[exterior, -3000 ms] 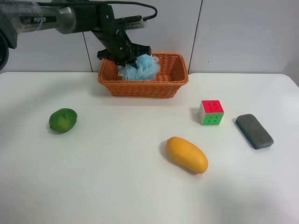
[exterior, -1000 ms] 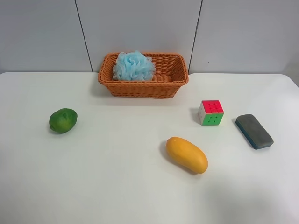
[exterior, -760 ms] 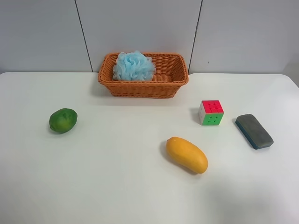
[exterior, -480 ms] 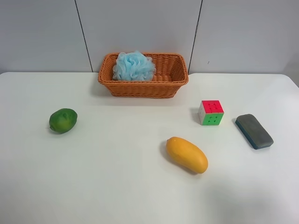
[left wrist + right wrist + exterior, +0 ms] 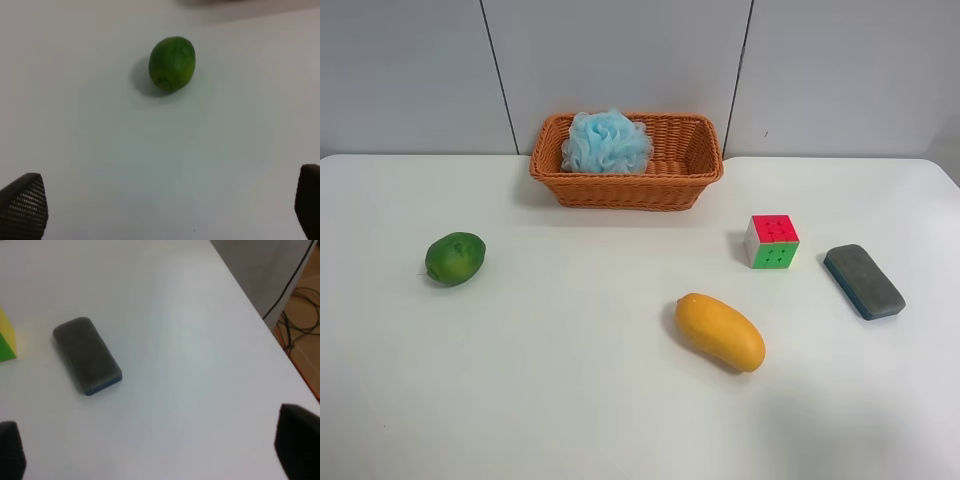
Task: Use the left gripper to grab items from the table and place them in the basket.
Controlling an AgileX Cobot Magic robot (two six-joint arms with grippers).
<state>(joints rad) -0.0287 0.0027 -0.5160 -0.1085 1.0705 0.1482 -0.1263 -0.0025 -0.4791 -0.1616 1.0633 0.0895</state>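
The wicker basket stands at the back of the white table with the light-blue pouf lying in its left half. On the table lie the green fruit, the mango, the puzzle cube and the grey-blue block. No arm shows in the exterior high view. In the left wrist view my left gripper is open and empty above the table, with the green fruit ahead of it. My right gripper is open and empty, with the block ahead of it.
The right wrist view shows a corner of the cube and the table's edge, with cables on the floor beyond it. A grey panelled wall stands behind the basket.
Three seconds ago the black arm was over the basket with the pouf at its claw. It has since left the exterior view, leaving the pouf in the basket. Nothing moved in the last second.
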